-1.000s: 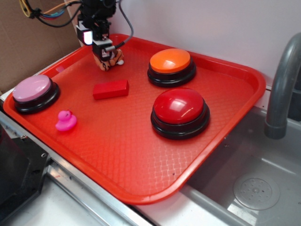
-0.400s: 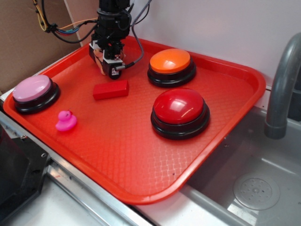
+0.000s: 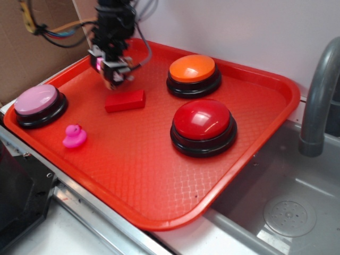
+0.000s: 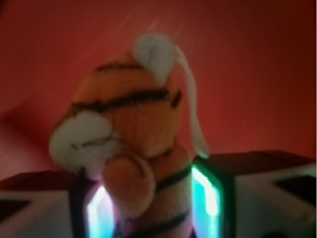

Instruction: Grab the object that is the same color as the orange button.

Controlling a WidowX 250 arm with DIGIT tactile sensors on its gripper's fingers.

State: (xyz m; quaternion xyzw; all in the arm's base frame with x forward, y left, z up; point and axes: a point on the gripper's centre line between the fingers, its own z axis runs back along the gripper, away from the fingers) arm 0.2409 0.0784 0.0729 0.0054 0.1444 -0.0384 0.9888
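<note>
1. Holding the small orange plush tiger with black stripes and white patches (image 4: 130, 130), my claw (image 3: 114, 79) is closed narrowly on its lower body; in the wrist view the toy sticks up between the two lit fingers (image 4: 207, 198), head and upper body free above them.
2. From the exterior view the tiger is barely visible under my claw, which sits at the far left of the red plastic tray (image 3: 255, 154), just beyond the red rectangular block (image 3: 125, 100). I cannot tell from these views whether the toy is clear of the tray floor.
3. To do this step well, I judge I should keep the squeeze steady and rise straight up: the plush is soft and gripped low, so a jerk or sideways swing could let it slip out.
4. The large round button with the orange dome on a black base (image 3: 193, 74), whose colour matches the toy, stands well to the right at the far side.
5. The bigger red-domed button (image 3: 203, 126) sits nearer, the pink-domed button (image 3: 38, 104) at the left edge, and the pink rubber duck (image 3: 75, 136) just near of it.
6. Only the red block is close to my claw; nothing blocks a vertical lift.
</note>
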